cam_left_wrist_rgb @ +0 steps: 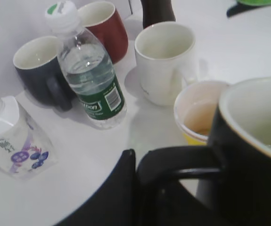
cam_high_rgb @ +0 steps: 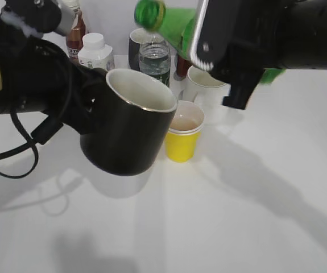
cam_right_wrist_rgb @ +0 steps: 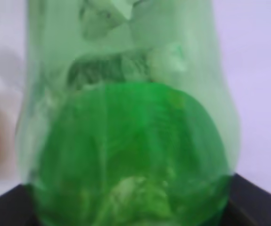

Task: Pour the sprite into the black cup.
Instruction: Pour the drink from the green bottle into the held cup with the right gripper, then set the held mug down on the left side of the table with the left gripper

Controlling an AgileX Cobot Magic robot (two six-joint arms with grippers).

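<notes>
The left end effector (cam_left_wrist_rgb: 173,174) pinches the black cup (cam_high_rgb: 132,128) by its handle, held above the white counter (cam_high_rgb: 237,227). The right end effector (cam_high_rgb: 231,40) clamps the tilted sprite (cam_high_rgb: 169,23), mouth above the cup. Behind stand a yellow cup (cam_high_rgb: 184,133), a white mug (cam_left_wrist_rgb: 166,61) and a water bottle (cam_left_wrist_rgb: 90,75) (white-capped).
</notes>
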